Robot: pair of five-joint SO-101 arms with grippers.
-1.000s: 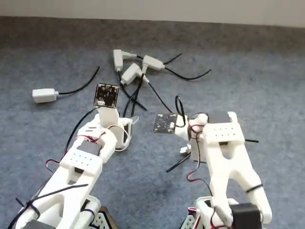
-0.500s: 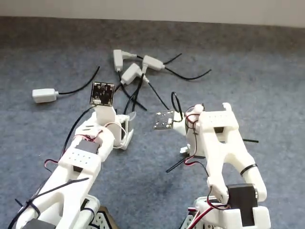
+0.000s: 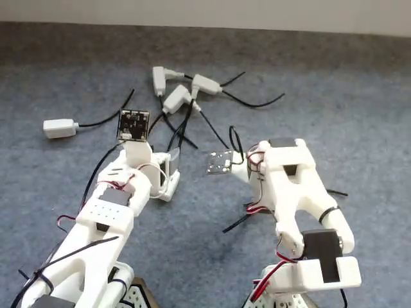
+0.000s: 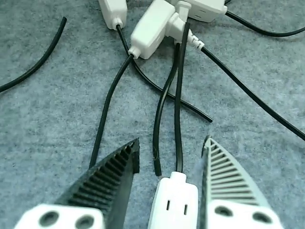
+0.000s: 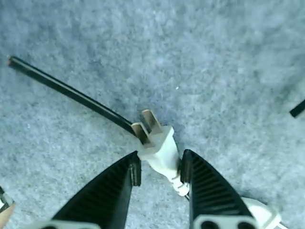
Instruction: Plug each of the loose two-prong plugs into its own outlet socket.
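The left gripper hovers part open over the grey carpet left of centre. A white outlet socket sits between its fingers, close against one and clear of the other, and its black cord runs away to the far sockets. To its right, the right gripper has lowered onto a white two-prong plug, its fingers on either side of the body, with the prongs pointing out past the fingertips over a black cable.
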